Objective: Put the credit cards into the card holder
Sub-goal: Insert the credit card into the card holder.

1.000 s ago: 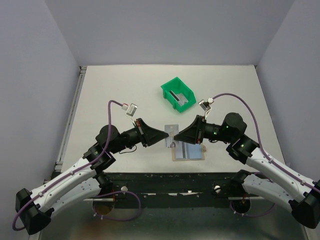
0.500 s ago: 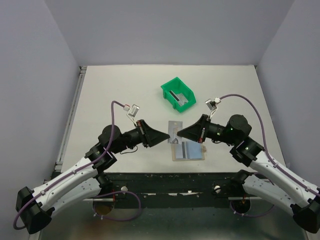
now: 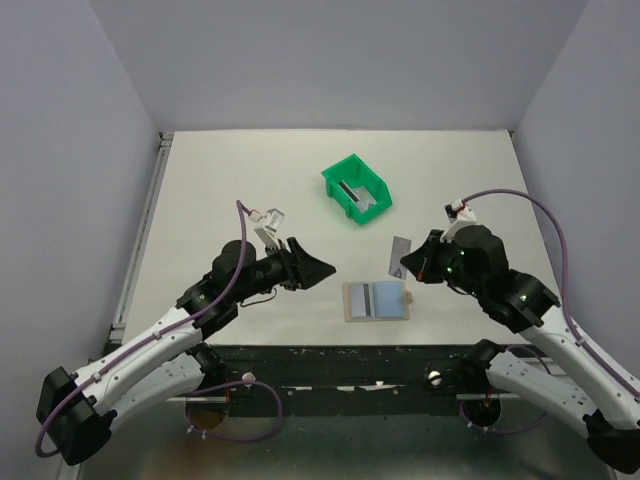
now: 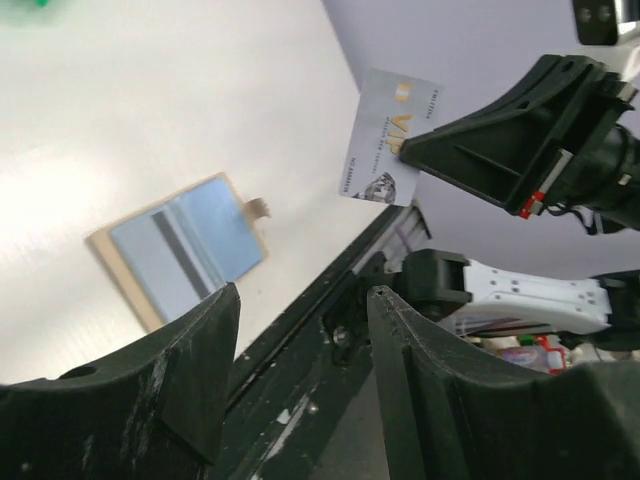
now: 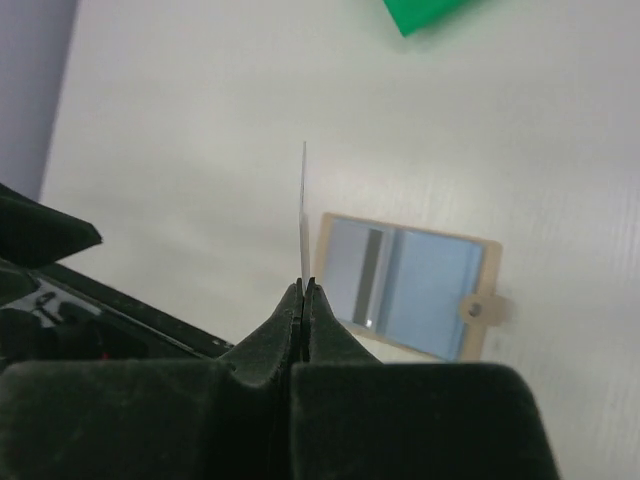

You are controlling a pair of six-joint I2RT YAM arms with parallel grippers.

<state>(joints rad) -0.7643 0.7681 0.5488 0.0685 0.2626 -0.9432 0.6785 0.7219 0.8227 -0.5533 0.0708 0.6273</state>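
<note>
right jaws are pinched tight on one credit card, holding it up off the counter just past the far right corner of the card holder. holder's lying open flat near the front edge, blue inside facing up with a dark stripe across it. left jaws are spread wide with nothing in them, off to the holder's left

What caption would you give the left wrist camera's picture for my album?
The right pincer holds a silver credit card aloft, the open card holder lying on the table.
</note>
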